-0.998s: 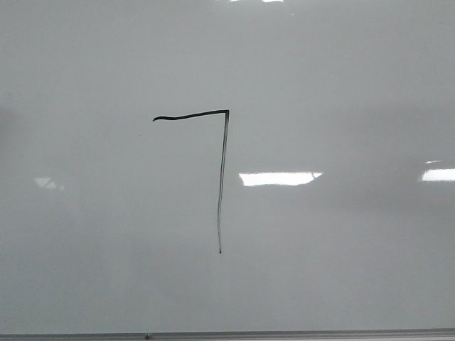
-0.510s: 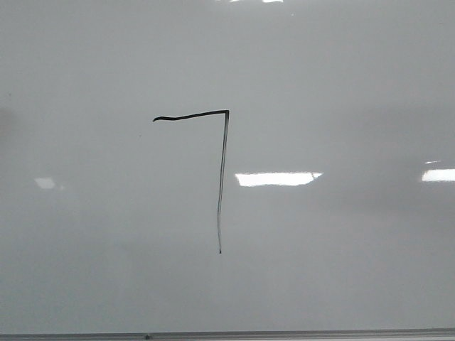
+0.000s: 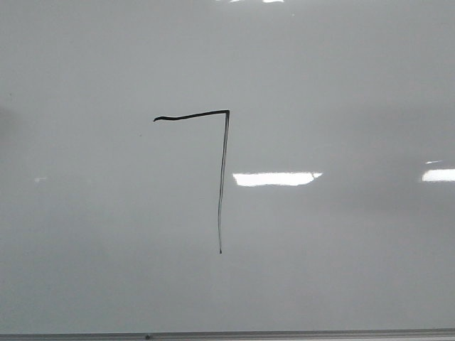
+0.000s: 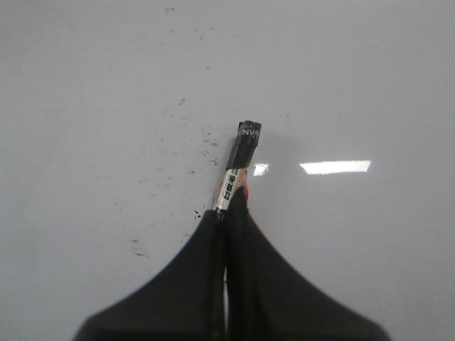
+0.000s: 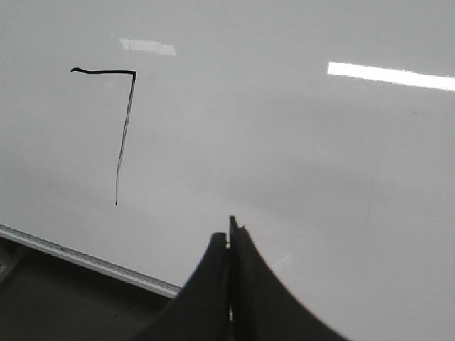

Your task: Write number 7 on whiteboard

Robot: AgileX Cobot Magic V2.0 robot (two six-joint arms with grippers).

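Now we see the number 7 (image 3: 222, 170) unchanged on the whiteboard (image 3: 341, 270) across the last second; only reflections drifted. Left end effector (image 4: 229, 210) pinches the marker (image 4: 240, 160) clear of the figure; right end effector (image 5: 229, 238), pressed together and empty, is nearer it. We judge writing done.

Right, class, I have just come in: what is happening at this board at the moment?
A thin black marker figure 7 stands finished on the large glossy grey-white whiteboard. The left gripper is shut on a black-capped marker pen, held off the figure. The right gripper is shut on nothing, below and right of the 7 in its view.
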